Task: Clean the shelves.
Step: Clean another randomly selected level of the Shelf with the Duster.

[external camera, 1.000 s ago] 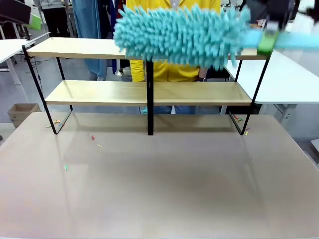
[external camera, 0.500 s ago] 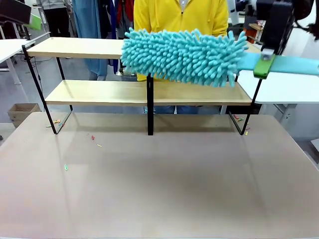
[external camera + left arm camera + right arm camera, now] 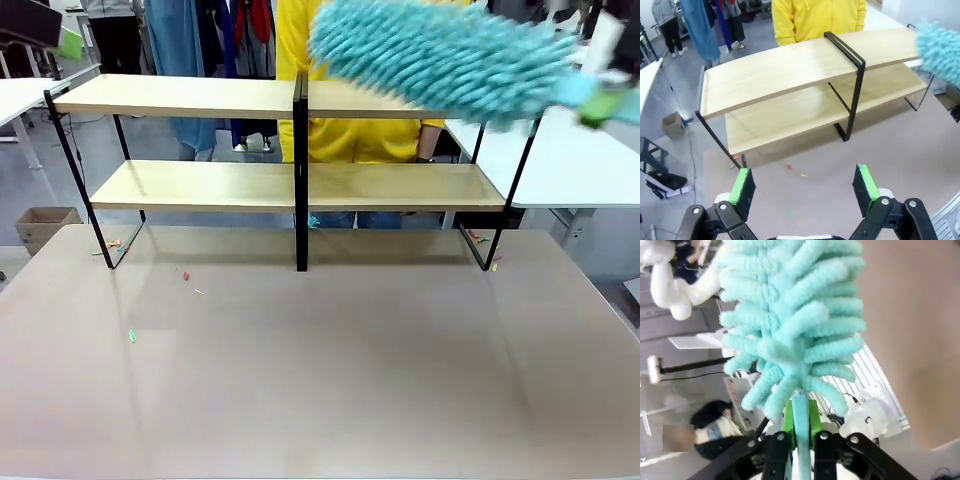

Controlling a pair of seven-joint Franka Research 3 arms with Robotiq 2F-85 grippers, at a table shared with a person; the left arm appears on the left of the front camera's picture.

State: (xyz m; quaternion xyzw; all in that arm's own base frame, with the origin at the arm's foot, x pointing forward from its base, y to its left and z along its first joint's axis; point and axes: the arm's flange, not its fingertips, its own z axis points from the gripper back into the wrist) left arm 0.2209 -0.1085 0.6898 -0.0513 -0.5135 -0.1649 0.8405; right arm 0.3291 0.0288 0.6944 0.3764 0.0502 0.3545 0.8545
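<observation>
You have the shelves (image 3: 280, 140) standing across the far part of the table (image 3: 330, 380), and a person (image 3: 350, 135) stands behind them near the middle. The duster (image 3: 445, 60) hangs above the right half of the top board, held in the right end effector (image 3: 801, 415). Small scraps (image 3: 190, 280) lie on the table before the shelves' left half, and more lie by their right foot.
</observation>
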